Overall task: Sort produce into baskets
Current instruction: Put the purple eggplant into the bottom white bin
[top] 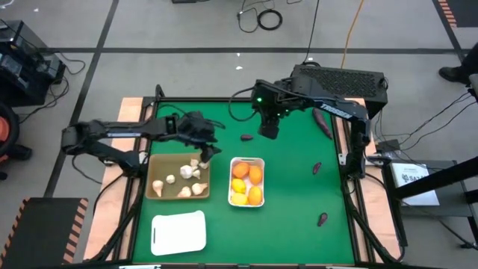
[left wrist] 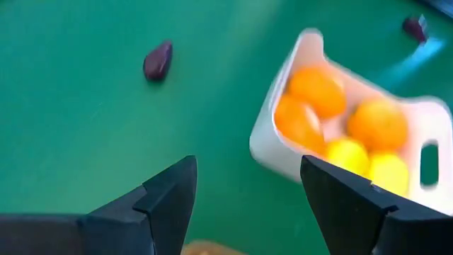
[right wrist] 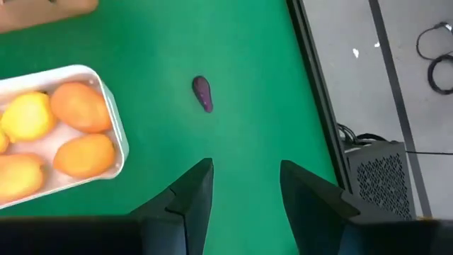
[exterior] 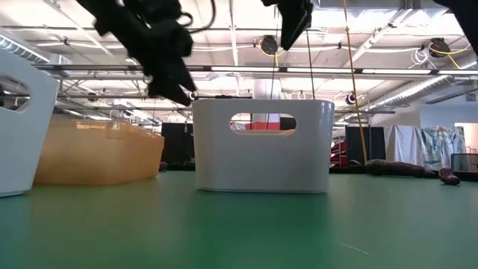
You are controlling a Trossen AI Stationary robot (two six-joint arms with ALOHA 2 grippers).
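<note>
My left gripper (top: 211, 149) hangs open and empty over the far right corner of the tan basket (top: 158, 191), which holds several whitish garlic bulbs (top: 184, 173). In its wrist view the open fingers (left wrist: 248, 163) face the white basket (left wrist: 301, 49) of orange and yellow fruits (left wrist: 318, 91). My right gripper (top: 269, 128) is open and empty, high above the green table beyond that white basket (top: 246, 161). A dark purple vegetable (right wrist: 202, 93) lies on the table ahead of its fingers (right wrist: 245, 164). Other purple vegetables (top: 316, 168) (top: 323, 219) lie at the right.
An empty white basket (top: 179, 232) stands near the table's front left. A long purple vegetable (top: 323, 123) lies at the far right edge. In the low view the white basket (exterior: 261, 146) stands in the middle and the tan basket (exterior: 97, 153) left of it.
</note>
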